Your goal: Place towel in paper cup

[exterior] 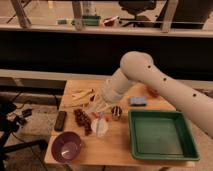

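Nearest edge of the wooden table: purple bowl at front left, green tray at front right. Just behind the bowl, the paper cup stands upright near table centre, something white in it, likely the towel, can't tell for sure. Dark reddish snack pile left of the cup, black remote-like object further left. Gripper hangs just above and behind the cup; can't tell finger state. Small dark can right of the gripper. Further back: yellowish packets, blue sponge. White arm reaches in from the right
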